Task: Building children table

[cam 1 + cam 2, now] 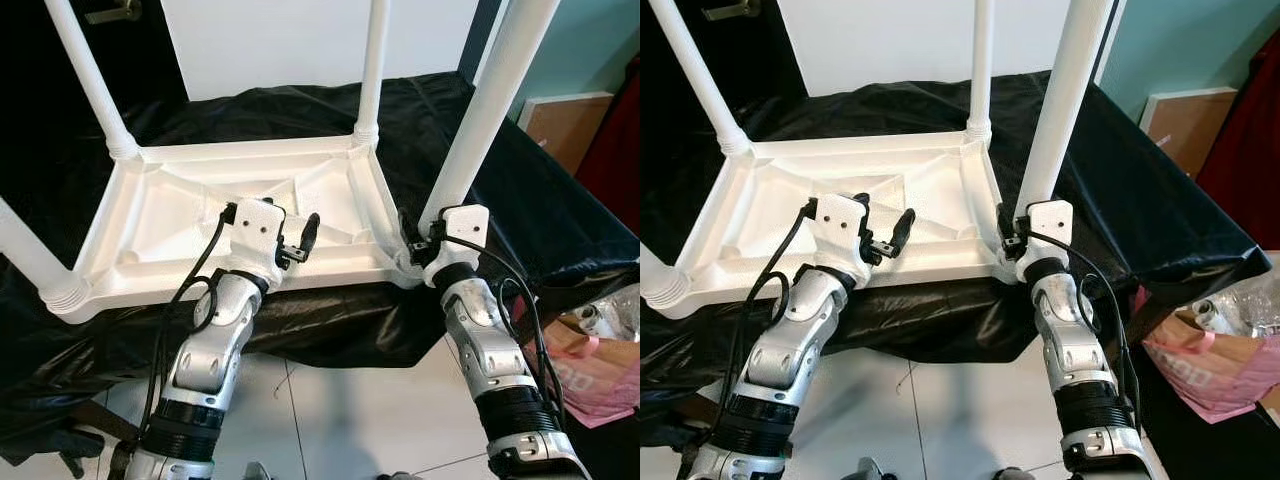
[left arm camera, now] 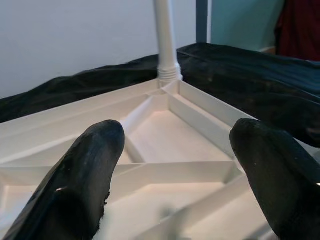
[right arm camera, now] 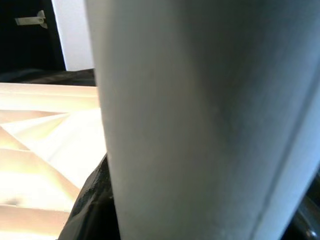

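Here the upturned white table (image 1: pixel 180 215) bears ribs; left claw (image 1: pixel 297 240) gapes, right claw (image 1: pixel 412 243) grasps a leg (image 1: pixel 490 110).

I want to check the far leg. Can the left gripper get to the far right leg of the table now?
Probably yes: the left gripper hovers open over the upturned tabletop, and nothing stands between it and that leg.
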Controlling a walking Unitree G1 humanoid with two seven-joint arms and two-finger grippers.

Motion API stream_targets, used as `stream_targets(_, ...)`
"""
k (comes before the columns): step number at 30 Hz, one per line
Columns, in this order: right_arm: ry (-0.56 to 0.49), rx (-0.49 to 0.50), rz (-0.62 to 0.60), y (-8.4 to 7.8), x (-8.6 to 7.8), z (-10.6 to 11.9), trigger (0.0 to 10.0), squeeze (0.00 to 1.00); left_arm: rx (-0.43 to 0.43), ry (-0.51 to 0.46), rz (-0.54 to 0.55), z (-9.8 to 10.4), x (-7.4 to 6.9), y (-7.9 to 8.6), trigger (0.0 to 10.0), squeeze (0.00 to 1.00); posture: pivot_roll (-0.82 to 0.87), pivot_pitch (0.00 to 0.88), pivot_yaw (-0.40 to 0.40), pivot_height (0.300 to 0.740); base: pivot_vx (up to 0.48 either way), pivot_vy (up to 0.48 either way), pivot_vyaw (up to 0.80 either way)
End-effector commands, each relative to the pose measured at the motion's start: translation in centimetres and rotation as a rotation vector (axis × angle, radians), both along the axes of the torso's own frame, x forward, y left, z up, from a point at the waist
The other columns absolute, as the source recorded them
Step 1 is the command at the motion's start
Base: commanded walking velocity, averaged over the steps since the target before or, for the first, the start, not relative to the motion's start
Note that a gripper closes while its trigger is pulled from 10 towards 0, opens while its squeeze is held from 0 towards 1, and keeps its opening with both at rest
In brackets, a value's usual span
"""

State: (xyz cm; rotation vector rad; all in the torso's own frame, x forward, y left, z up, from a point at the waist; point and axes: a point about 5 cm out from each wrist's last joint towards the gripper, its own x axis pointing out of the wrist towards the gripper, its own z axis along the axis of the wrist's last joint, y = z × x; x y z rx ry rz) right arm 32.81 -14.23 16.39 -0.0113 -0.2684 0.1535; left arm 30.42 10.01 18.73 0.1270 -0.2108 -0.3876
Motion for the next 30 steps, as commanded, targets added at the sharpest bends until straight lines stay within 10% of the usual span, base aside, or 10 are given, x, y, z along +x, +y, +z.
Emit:
stream_targets(1,0.013,0.005,-0.013,-0.4,0.3,0.0,10.0,0.0,0.041,0.025,-0.197,-0.3,-1.0,-1.0,10.0,0.0,0.0,0.085,-0.024,0.74,0.0,0.0,0.0)
stream_targets(30,0.092,0.004,0.137,1.5,2.6,-1.2,10.0,0.0,0.099,0.127,-0.376,-1.6,-3.1,-2.0,10.0,0.0,0.01,0.089,-0.024,0.74,0.0,0.0,0.0)
